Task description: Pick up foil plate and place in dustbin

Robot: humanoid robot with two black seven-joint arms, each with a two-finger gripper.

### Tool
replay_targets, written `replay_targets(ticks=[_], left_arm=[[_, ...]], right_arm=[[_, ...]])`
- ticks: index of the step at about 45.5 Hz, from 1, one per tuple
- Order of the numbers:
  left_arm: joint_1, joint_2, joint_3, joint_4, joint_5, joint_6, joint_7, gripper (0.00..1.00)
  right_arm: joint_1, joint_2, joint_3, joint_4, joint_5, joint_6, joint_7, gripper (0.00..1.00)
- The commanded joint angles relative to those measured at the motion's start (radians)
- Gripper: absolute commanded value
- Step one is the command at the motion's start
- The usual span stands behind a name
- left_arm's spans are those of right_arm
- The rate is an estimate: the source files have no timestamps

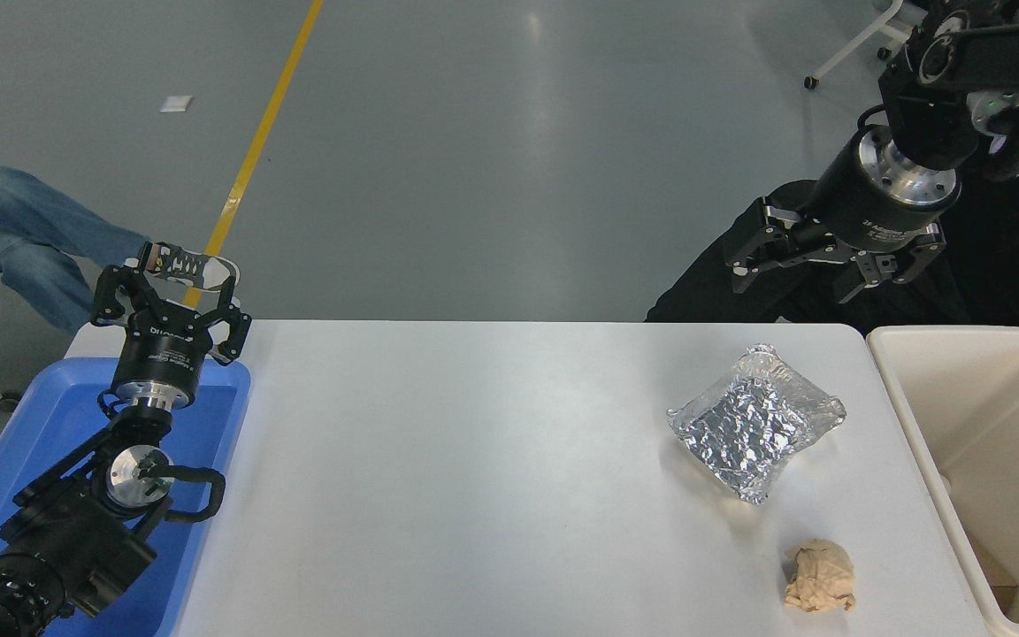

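Observation:
The foil plate (755, 423), shiny crinkled silver with rumpled rims, lies on the white table (474, 495) at the right. The cream dustbin (925, 425) stands at the table's right edge. My right gripper (806, 279) hangs open and empty in the air above the table's far edge, up and slightly right of the plate. My left gripper (164, 283) is open and empty, parked above the blue tray at the lower left.
A crumpled tan paper ball (820, 577) lies near the front, just below the plate. A shallow blue tray (218, 416) sits at the table's left under the left arm. A person in dark clothing (996, 257) is beyond the far right corner; jeans-clad legs (23, 239) show at far left.

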Motion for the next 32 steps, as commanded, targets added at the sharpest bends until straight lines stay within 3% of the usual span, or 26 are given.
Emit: replay_targets(ticks=[1,32], left_arm=[[0.000,0.000,0.002,0.000,0.002,0.000,0.000,0.99],[0.000,0.000,-0.001,0.000,0.000,0.000,0.000,0.99]], right_arm=[[-0.005,0.000,0.004,0.000,0.000,0.000,0.000,1.00],[0.007,-0.003,0.015,0.000,0.000,0.000,0.000,1.00]])
